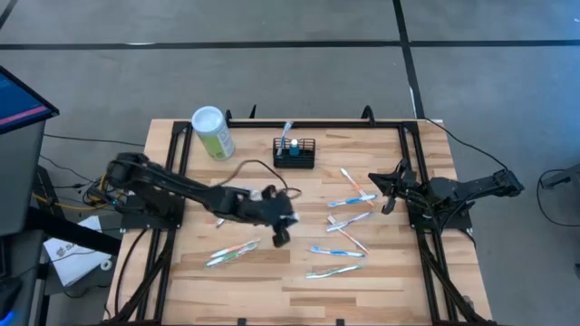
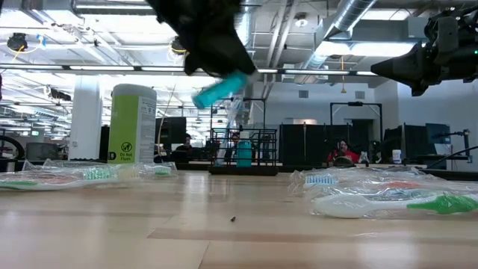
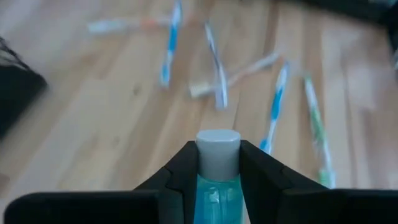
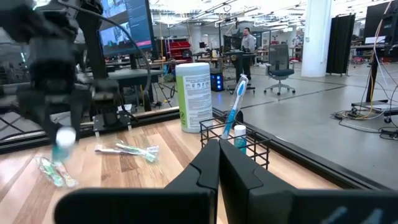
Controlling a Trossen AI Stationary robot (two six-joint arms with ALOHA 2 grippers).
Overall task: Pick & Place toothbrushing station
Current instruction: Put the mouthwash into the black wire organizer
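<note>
Your left claw pinches a small teal bottle with a grey cap just under the cap, lifted clear of the worktop near its middle, while wrapped toothbrushes lie scattered beyond it. The toothbrushing station, a black wire-mesh basket already holding a toothbrush and another teal bottle, stands at the worktop's far edge, just beside a pale-green canister. Your right claw, pressed together and empty, waits above the worktop's right side. The bottle looks light, rigid and smooth, likely slippery; a grip on its neck seems soundest. The open-topped basket should take it from above.
</note>
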